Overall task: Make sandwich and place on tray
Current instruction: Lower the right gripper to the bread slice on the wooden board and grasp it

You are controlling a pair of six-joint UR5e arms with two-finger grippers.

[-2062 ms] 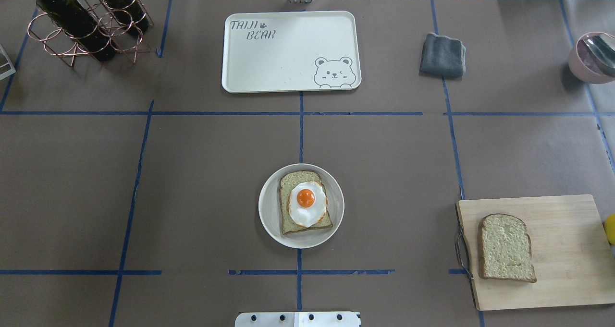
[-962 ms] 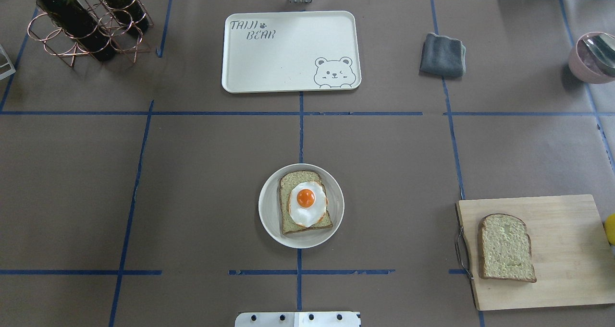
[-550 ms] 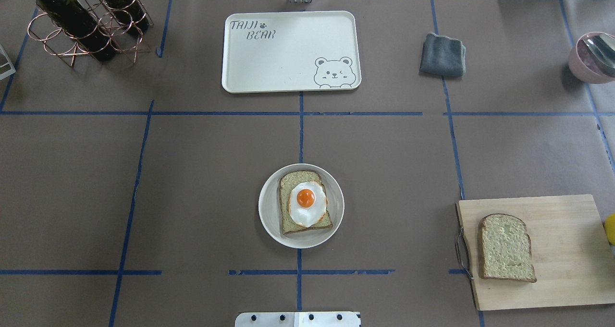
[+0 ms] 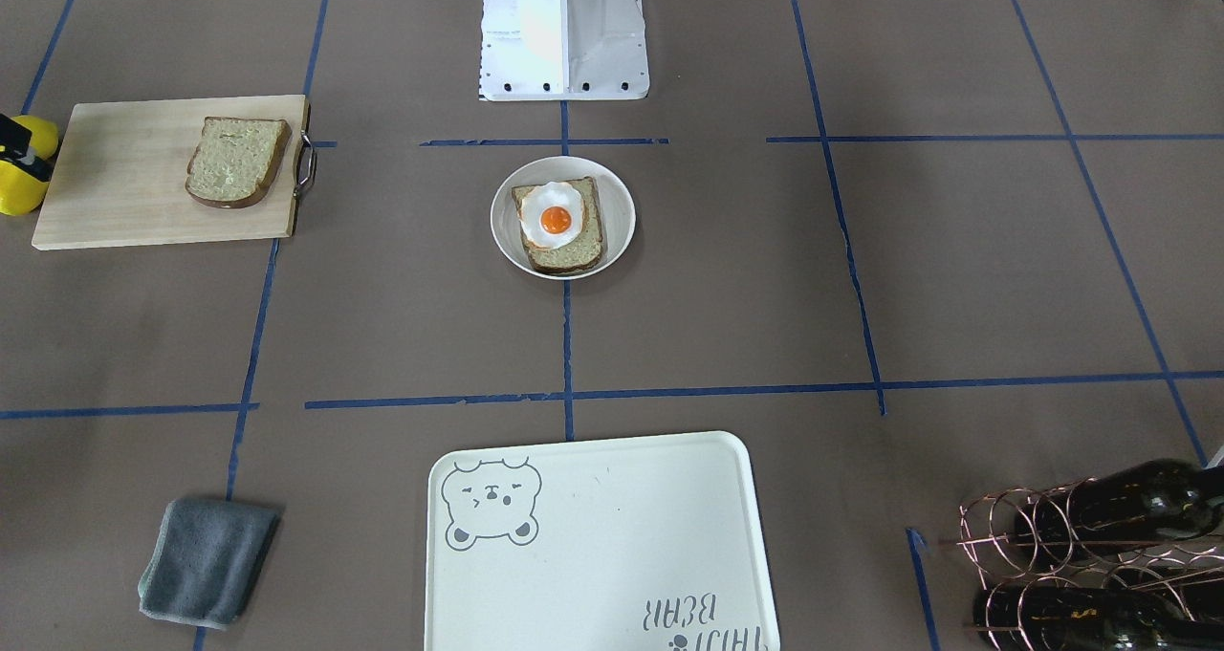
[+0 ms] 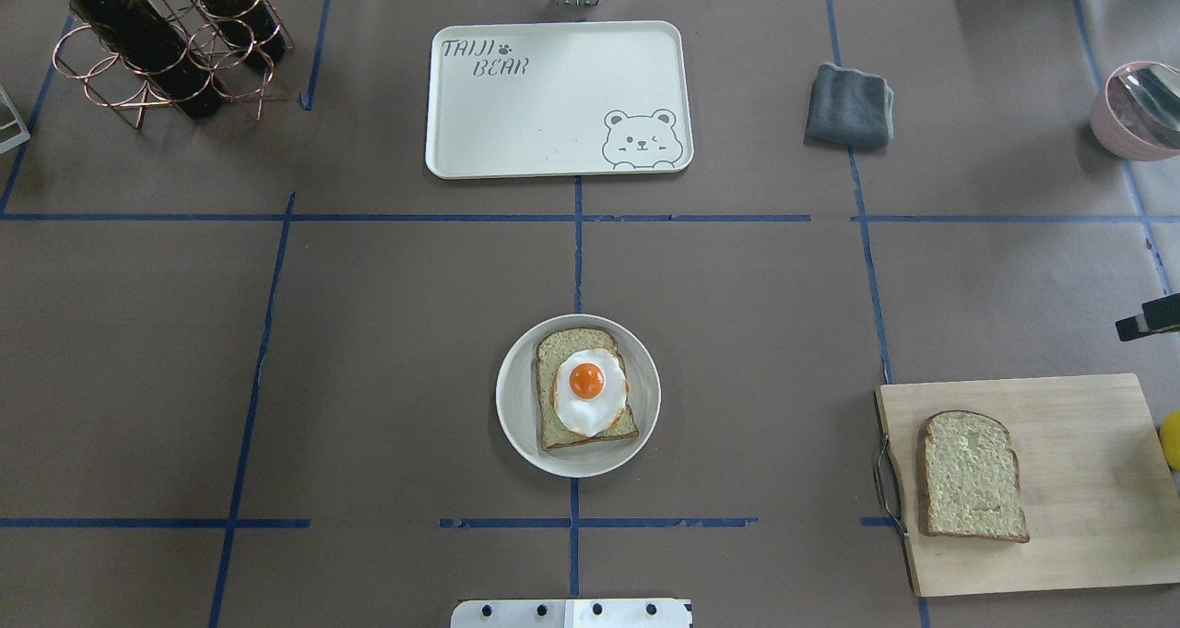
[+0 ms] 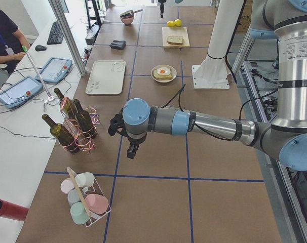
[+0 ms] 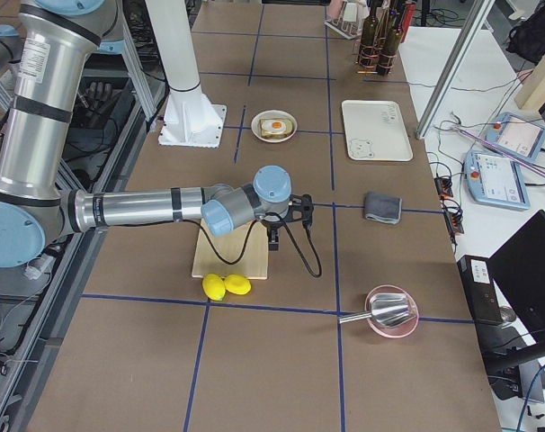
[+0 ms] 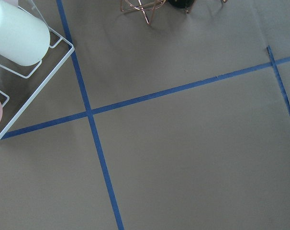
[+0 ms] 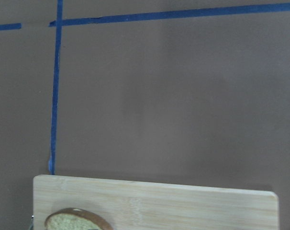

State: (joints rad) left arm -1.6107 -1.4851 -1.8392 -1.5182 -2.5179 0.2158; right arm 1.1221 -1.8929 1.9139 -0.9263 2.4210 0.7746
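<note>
One bread slice (image 5: 553,430) with the fried egg (image 5: 590,390) on top lies on a round white plate (image 5: 512,397) at the table's middle. The second bread slice (image 5: 973,476) lies on the wooden cutting board (image 5: 1088,444) at the right. The cream bear tray (image 5: 553,102) stands bare at the far side. My right gripper (image 7: 274,236) hovers over the board's far edge; only a black tip of it (image 5: 1148,317) enters the overhead view, and I cannot tell its state. My left gripper (image 6: 129,151) hangs over bare table far left; I cannot tell its state.
A copper wine rack with bottles (image 5: 166,38) stands at the far left. A grey cloth (image 5: 848,104) and a pink bowl with a spoon (image 5: 1134,112) are at the far right. Lemons (image 7: 226,286) lie beside the board. A cup rack (image 6: 85,200) stands near the left gripper.
A black part of the right arm has come in at the overhead view's right edge, just beyond the cutting board. The bread, egg, plate and tray have not moved.
</note>
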